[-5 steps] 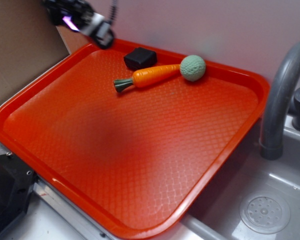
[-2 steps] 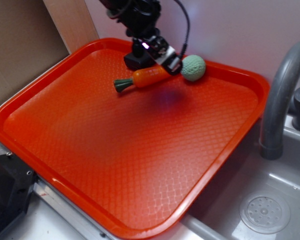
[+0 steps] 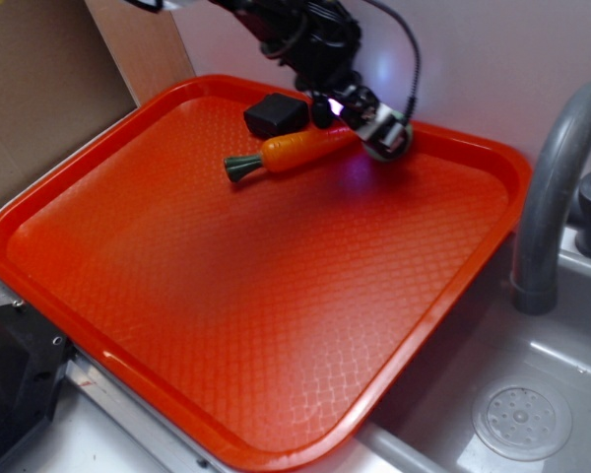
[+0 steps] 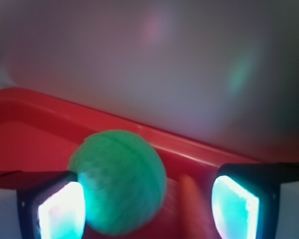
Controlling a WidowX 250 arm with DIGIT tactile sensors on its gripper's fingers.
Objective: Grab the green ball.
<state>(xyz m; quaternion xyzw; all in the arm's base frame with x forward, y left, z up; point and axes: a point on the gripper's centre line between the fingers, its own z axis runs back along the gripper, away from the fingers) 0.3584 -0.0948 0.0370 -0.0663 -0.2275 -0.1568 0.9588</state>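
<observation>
Exterior view is showing an orange-red tray (image 3: 276, 325) filling most of the frame, with a grey faucet (image 3: 557, 187) and a sink drain (image 3: 521, 422) sitting at the right edge and lower right. Near the tray's upper rim a toy carrot (image 3: 291, 151) is lying with its dark green stem pointing left, and a small black block (image 3: 275, 114) is resting just behind it. The black arm is reaching down from the upper middle of the frame, and the gripper (image 3: 379, 126) is hanging right at the carrot's thin end, covering the green ball (image 3: 383, 151) so that only a thin pale sliver is peeking out beneath it.

Wrist view is showing the green ball (image 4: 118, 181) lying low in the frame on the tray (image 4: 35, 117), close to the tray's raised rim and the pale wall behind it. The gripper (image 4: 149, 201) is standing with its fingers spread wide; the ball is sitting between them, crowding the left fingertip (image 4: 52, 204) and well apart from the right one. Whether the ball is touching the left pad is unclear. Both glowing pads are being cut off by the bottom edge, and everything is looking blurred.
</observation>
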